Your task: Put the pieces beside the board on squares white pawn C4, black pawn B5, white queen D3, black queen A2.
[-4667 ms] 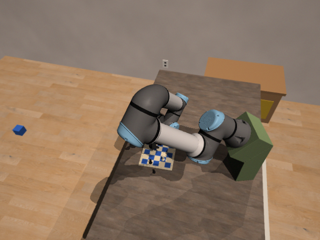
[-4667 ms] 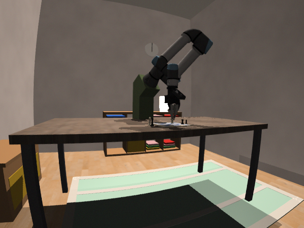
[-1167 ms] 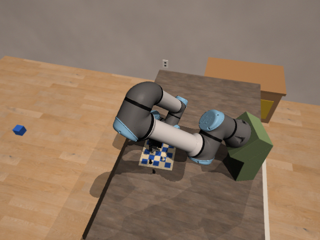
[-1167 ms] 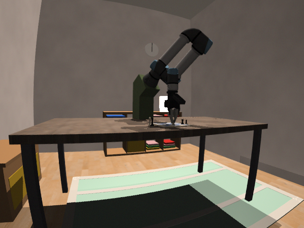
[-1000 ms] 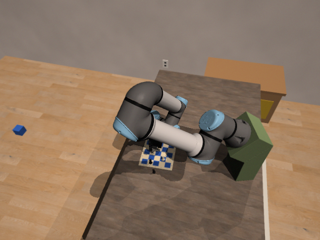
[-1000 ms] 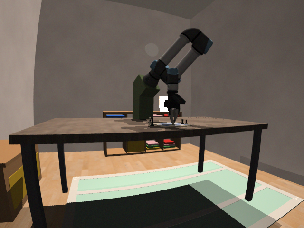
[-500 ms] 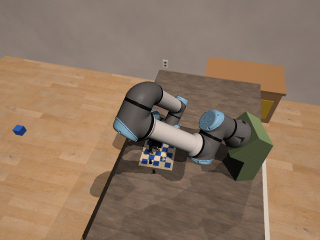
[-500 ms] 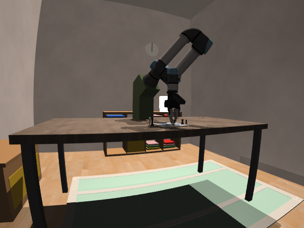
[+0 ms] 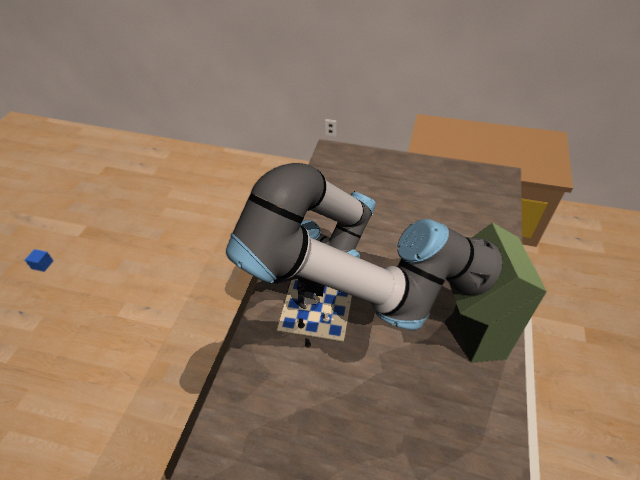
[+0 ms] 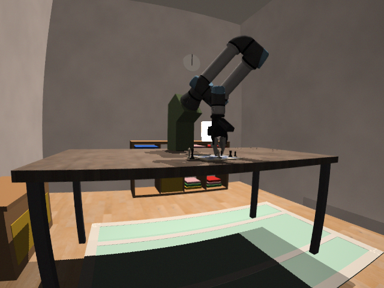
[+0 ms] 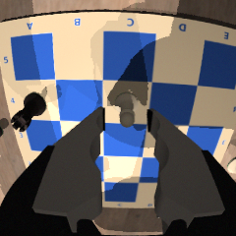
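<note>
In the wrist view the blue and cream chessboard (image 11: 121,91) fills the frame, with letters A to E along the top edge. The white pawn (image 11: 127,107) stands upright on the cream C4 square. My gripper (image 11: 126,109) is low over the board with its two dark fingers on either side of the pawn, a small gap showing on each side, so it is open. A black piece (image 11: 29,109) stands near A4 at the left. In the exterior view the gripper (image 10: 218,153) reaches down to the board.
Two small black pieces (image 10: 230,153) stand right of the gripper in the exterior view; a white and a black piece (image 10: 192,153) stand left of it. A black piece (image 9: 307,342) sits off the board's near edge. The green arm base (image 9: 496,291) stands at the right.
</note>
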Controlling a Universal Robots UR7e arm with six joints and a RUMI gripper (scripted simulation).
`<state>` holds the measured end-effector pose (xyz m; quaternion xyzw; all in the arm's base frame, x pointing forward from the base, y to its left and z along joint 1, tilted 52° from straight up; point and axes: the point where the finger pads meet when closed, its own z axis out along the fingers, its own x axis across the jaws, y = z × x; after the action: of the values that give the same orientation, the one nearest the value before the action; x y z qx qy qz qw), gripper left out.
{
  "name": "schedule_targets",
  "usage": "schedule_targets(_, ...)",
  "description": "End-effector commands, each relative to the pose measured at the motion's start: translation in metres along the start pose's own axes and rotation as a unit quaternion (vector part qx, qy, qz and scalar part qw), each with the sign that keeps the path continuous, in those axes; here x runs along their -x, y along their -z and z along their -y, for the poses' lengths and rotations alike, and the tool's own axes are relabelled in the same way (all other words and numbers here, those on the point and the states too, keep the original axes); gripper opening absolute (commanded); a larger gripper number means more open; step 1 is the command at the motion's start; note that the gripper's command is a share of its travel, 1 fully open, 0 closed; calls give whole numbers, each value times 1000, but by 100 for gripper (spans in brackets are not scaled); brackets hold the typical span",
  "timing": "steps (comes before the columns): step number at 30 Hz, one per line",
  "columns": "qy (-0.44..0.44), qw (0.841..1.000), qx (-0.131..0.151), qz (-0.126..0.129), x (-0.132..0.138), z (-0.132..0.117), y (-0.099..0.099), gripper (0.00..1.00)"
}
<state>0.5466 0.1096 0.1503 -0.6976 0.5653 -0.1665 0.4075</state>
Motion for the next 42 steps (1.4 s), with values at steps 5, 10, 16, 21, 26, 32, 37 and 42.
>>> schedule_targets(5,0,1000,0,0,0,0,1,20)
schedule_targets(10,0,1000,0,0,0,0,3,20)
schedule_targets(16,0,1000,0,0,0,0,11,20)
schedule_targets(21,0,1000,0,0,0,0,22,20)
schedule_targets(26,0,1000,0,0,0,0,29,20)
schedule_targets(32,0,1000,0,0,0,0,46,20)
schedule_targets(37,0,1000,0,0,0,0,60,20)
schedule_targets(42,0,1000,0,0,0,0,70,20)
